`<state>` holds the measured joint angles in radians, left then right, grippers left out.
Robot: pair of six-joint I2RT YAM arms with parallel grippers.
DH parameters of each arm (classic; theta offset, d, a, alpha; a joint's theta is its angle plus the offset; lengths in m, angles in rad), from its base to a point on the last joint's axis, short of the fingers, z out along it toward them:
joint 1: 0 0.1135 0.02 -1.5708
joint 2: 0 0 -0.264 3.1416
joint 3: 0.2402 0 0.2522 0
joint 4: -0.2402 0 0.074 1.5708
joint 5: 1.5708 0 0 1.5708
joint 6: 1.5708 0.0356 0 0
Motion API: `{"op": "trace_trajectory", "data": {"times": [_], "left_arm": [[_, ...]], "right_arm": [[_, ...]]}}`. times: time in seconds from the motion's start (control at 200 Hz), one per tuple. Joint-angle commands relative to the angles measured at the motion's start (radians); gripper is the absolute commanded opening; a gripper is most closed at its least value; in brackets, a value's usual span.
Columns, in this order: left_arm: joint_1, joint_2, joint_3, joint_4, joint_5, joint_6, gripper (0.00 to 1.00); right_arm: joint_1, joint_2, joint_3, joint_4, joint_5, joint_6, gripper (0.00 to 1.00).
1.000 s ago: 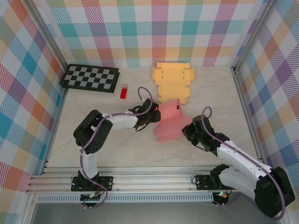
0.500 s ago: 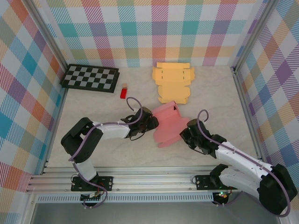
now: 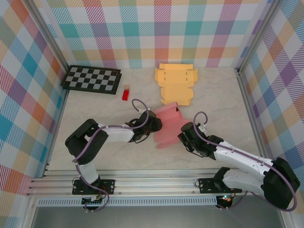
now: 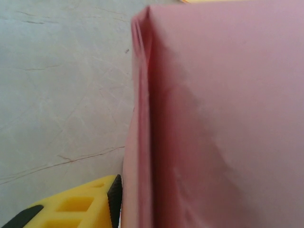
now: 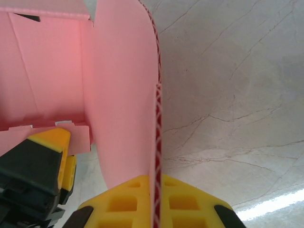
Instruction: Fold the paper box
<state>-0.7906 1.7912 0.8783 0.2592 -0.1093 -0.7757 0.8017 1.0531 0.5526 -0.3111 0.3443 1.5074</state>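
Note:
The pink paper box (image 3: 167, 126) stands partly folded at the table's middle, between my two grippers. My right gripper (image 3: 184, 135) is at its right side; in the right wrist view the right gripper (image 5: 158, 183) is shut on the edge of a pink flap (image 5: 124, 95). My left gripper (image 3: 154, 124) is at the box's left wall. In the left wrist view one yellow finger (image 4: 80, 204) has its black pad against the pink wall (image 4: 213, 118), which hides the other finger. The left gripper (image 5: 40, 166) also appears beside a small pink tab.
A flat yellow box blank (image 3: 175, 83) lies behind the pink box. A checkerboard (image 3: 92, 79) sits at the back left, with a small red block (image 3: 126, 93) to its right. Metal frame rails (image 3: 247, 102) border the marble table.
The right gripper has carried its flap leftward, and the pink box has become narrower and more upright. The left gripper shifted slightly toward the front, staying against the box's left wall.

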Motion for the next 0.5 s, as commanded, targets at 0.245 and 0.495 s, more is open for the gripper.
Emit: {"op": "trace_trajectory", "data": {"times": [0.245,0.495], "left_arm": [[-0.013,0.068,-0.005,0.077,-0.004,-0.004,0.26],[-0.014,0.097,0.078,-0.007,-0.1,-0.066,0.23]], "right_arm": [[0.014,0.046,0.048,-0.001,-0.028,0.012,0.0],[0.046,0.102,0.079,0.021,-0.042,0.014,0.0]]}}
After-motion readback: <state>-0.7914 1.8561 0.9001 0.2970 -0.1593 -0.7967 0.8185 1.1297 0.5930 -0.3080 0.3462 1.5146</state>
